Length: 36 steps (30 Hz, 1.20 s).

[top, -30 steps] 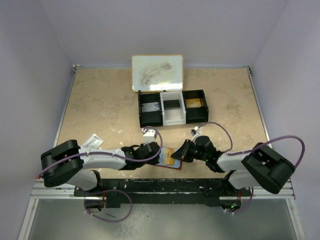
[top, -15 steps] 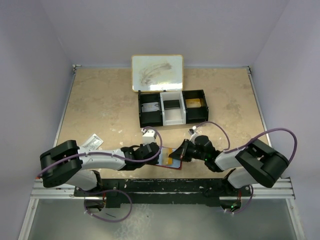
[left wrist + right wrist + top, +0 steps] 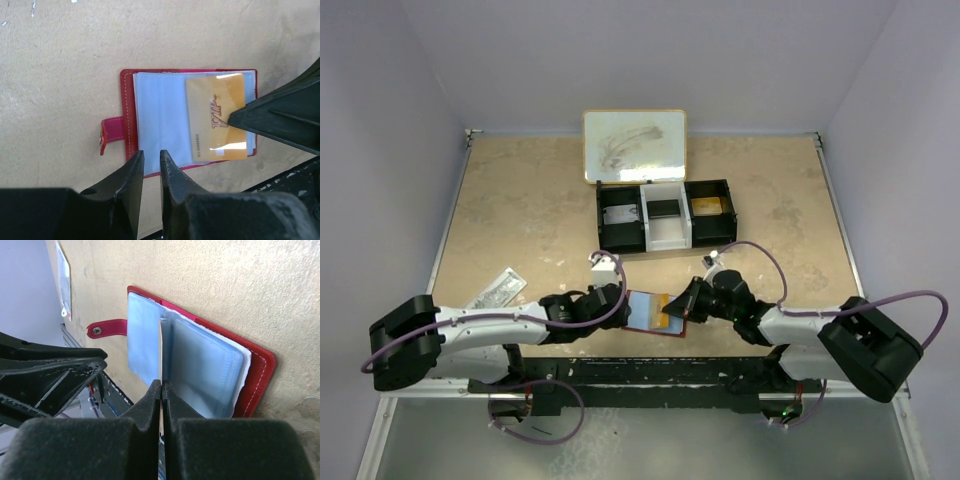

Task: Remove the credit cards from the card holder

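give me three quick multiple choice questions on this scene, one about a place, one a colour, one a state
1. Where on the table does the card holder lie?
A far left corner
B near edge, by the arms
C far right corner

2. What colour is the card sticking out of it?
A gold
B green
C black

3. The right claw is:
A wide open
B shut on the card
C out of view

Answers: B, it lies open just ahead of the arms' bases; A, the left wrist view shows gold; B, its fingers pinch the card's edge.
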Motion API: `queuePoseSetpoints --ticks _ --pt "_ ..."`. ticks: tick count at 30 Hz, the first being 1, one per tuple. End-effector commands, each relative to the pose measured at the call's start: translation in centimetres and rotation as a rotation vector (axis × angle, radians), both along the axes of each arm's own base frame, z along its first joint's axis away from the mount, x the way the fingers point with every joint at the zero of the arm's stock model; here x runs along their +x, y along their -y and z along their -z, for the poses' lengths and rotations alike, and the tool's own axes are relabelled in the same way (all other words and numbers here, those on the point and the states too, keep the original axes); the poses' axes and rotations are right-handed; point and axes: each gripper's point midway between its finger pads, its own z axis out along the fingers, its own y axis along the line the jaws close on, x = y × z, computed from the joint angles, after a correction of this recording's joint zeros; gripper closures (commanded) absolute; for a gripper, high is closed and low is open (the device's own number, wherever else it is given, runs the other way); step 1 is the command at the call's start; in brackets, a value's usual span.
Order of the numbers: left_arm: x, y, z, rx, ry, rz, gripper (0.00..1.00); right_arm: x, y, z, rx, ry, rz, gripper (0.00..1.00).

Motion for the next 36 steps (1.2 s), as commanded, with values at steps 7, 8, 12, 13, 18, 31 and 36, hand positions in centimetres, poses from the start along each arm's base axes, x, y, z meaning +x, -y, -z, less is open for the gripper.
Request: queuePoseSetpoints --ticks 7,8,12,13,18,31,36 --pt "0.9 4.4 -2.1 -0.091 0.033 0.073 0.79 1.1 -0.6 -1.7 0.005 0.062 -0.01 0.98" --pt "0.9 4.8 -1.8 -0.09 0.029 0.078 0.79 1.0 -0.6 -1.7 0.005 0.061 -0.016 0.98" --pt "1.1 5.4 -0.3 -0.068 0.011 0.073 0.8 0.8 -0.6 -1.5 0.004 0.057 -0.021 0.97" --pt "1.1 5.4 0.2 -0.053 0.003 0.073 0.8 0.9 -0.6 -1.6 0.006 0.059 -0.02 0.97" --pt "0.9 5.1 2.5 0.025 -0.033 0.081 0.85 0.9 -0.6 -1.6 0.014 0.065 -0.014 0.93" --pt "0.5 3.8 3.6 0.11 -0.053 0.081 0.9 1.4 -2.0 -1.6 0.049 0.064 -0.053 0.9" --pt "0.6 3.4 3.1 0.101 -0.04 0.068 0.9 1.4 -1.4 -2.2 0.043 0.084 -0.034 0.96"
